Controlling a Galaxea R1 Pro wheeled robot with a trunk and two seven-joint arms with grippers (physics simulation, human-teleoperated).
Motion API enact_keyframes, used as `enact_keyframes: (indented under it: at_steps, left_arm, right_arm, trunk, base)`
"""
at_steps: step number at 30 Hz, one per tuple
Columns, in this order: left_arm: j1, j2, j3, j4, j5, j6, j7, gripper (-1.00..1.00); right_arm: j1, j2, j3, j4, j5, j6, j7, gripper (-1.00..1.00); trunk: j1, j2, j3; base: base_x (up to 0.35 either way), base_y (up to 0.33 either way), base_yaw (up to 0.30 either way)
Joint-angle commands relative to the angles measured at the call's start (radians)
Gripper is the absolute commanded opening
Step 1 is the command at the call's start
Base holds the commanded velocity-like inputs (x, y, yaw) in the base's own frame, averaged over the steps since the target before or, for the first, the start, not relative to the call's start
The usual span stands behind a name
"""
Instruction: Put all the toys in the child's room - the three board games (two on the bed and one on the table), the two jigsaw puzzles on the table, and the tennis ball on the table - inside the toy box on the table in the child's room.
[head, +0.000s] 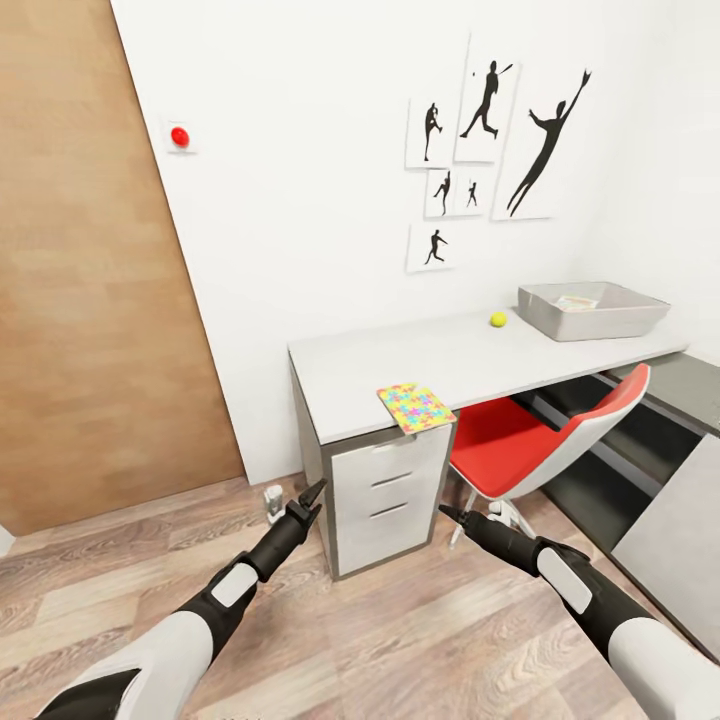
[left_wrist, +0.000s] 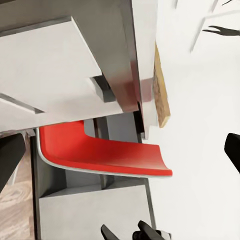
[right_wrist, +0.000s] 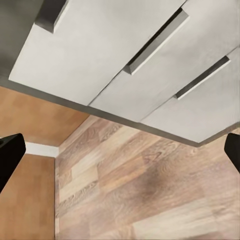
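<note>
Both arms reach forward low over the wood-plank floor, short of the bench. Left gripper: in the head view its dark fingers come together toward a narrow tip, while the left wrist view has dark finger parts at opposite edges of the frame; I cannot tell whether it is released or clenched, and nothing is seen between the fingers. Right gripper: fingers stand far apart at the two edges of the right wrist view, released, grasping nothing; that view looks at the white drawer unit and the floor. Jigsaw puzzle: thin multicoloured mat, flat on the bench at its near front edge above the drawer unit, one corner jutting just over the edge; squarish, sides turned at an angle to the bench edge. Tennis ball: on the bench top toward the wall, just beside the toy box on its near-left side, not touching. Toy box: at the far right end of the bench, long axis running roughly along the bench length; something flat and pale with colour print lies inside, too small to identify. Red chair is pushed under the bench, right of the drawer unit.
</note>
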Motion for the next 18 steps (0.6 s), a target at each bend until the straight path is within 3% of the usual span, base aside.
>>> enact_keyframes:
  at_steps: [1,12,18]
  left_arm:
    - [0.0,-0.001,0.005,0.0,0.001,0.01,-0.003,1.0]
    - [0.0,-0.005,0.005,0.0,0.0,0.01,-0.003,1.0]
    - [0.0,-0.01,0.005,-0.001,-0.003,0.01,-0.003,1.0]
  right_arm:
    - [-0.001,-0.001,0.005,0.0,-0.009,0.003,0.0,1.0]
    - [0.0,-0.001,0.006,0.0,-0.009,0.003,0.001,1.0]
    - [0.0,0.0,0.006,0.0,-0.009,0.003,0.002,1.0]
  trunk:
    - [0.0,-0.001,-0.001]
    - [0.0,-0.001,-0.001]
    - [0.0,-0.001,-0.001]
  base:
    - [-0.109,-0.115,0.0]
    - [-0.065,-0.089,0.0]
    - [0.129,-0.126,0.0]
